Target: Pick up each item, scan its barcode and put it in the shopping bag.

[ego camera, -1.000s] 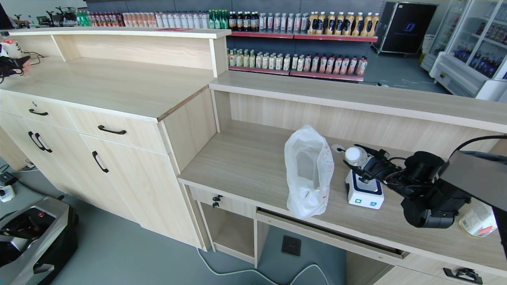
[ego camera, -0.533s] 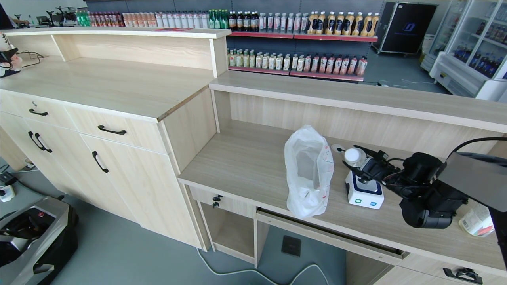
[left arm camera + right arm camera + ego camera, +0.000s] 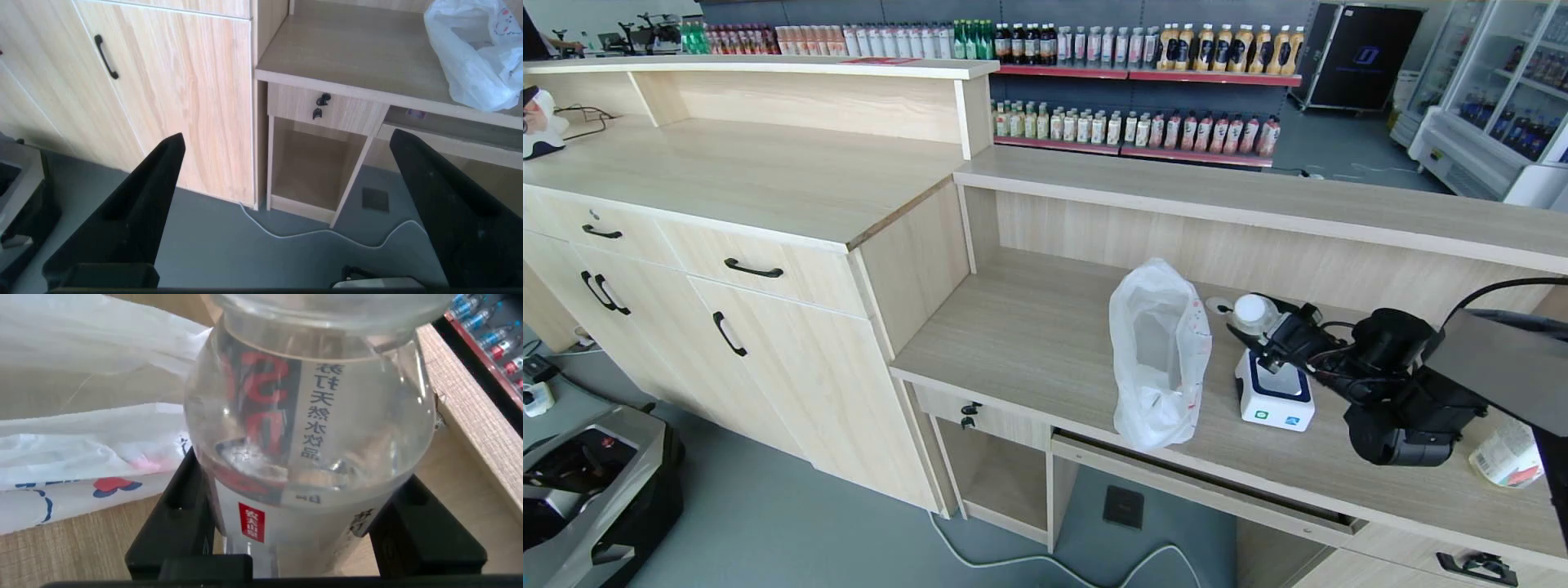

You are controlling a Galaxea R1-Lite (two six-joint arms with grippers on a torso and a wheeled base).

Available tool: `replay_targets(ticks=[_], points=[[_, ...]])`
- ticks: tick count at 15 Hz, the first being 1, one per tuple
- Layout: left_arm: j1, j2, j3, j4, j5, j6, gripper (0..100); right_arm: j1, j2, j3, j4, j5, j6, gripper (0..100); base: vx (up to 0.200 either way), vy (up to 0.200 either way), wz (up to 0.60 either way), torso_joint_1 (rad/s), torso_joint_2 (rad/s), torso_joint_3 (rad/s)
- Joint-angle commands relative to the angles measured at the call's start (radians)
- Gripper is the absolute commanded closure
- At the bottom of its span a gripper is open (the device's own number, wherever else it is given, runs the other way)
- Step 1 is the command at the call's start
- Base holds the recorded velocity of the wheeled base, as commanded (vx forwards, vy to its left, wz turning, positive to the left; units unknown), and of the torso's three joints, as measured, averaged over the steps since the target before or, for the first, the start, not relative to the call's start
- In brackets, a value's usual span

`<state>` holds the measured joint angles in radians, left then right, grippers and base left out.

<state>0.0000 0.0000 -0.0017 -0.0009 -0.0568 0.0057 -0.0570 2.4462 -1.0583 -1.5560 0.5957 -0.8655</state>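
My right gripper (image 3: 1262, 327) is shut on a clear water bottle (image 3: 1252, 314) with a white cap, held just above the white barcode scanner (image 3: 1273, 396) on the lower counter. In the right wrist view the bottle (image 3: 315, 433) shows a red-and-white label between the black fingers (image 3: 172, 518). The white plastic shopping bag (image 3: 1158, 353) stands open just left of the scanner, and it appears again behind the bottle as the bag (image 3: 90, 449). My left gripper (image 3: 286, 212) hangs open over the floor in front of the counter, nothing between its fingers.
Another labelled item (image 3: 1507, 453) lies at the counter's right end, behind my right arm. A raised ledge (image 3: 1258, 200) runs along the back of the lower counter. A taller cabinet (image 3: 768, 180) stands to the left. Drink shelves line the far wall.
My right gripper with the bottle has stayed about where it was over the scanner. The bag and scanner have stayed put.
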Motion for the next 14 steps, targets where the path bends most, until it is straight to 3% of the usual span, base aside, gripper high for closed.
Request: replay_targets(ticks=[1, 2, 3, 6, 10, 14], points=[[0.0, 0.002, 0.0, -0.001, 0.0, 0.0, 0, 0.002, -0.147, 0.044, -0.003, -0.1, 0.135, 100, 0.0, 0.0, 0.0, 0.0, 0.0, 0.0], [0.0, 0.002, 0.0, -0.001, 0.0, 0.0, 0, -0.009, -0.188, 0.07, 0.002, -0.139, 0.177, 100, 0.0, 0.0, 0.0, 0.0, 0.0, 0.0], [0.0, 0.002, 0.0, -0.001, 0.0, 0.0, 0, -0.041, -0.319, 0.162, 0.065, -0.226, 0.284, 100, 0.0, 0.0, 0.0, 0.0, 0.0, 0.0], [0.0, 0.002, 0.0, -0.001, 0.0, 0.0, 0, -0.138, -0.61, 0.382, 0.26, -0.346, 0.407, 100, 0.0, 0.0, 0.0, 0.0, 0.0, 0.0], [0.0, 0.002, 0.0, 0.001, 0.0, 0.0, 0, -0.185, -0.842, 0.445, 0.508, -0.542, 0.471, 100, 0.0, 0.0, 0.0, 0.0, 0.0, 0.0], [0.0, 0.002, 0.0, -0.001, 0.0, 0.0, 0, -0.138, -0.877, 0.495, 0.517, -0.734, 0.467, 100, 0.0, 0.0, 0.0, 0.0, 0.0, 0.0]])
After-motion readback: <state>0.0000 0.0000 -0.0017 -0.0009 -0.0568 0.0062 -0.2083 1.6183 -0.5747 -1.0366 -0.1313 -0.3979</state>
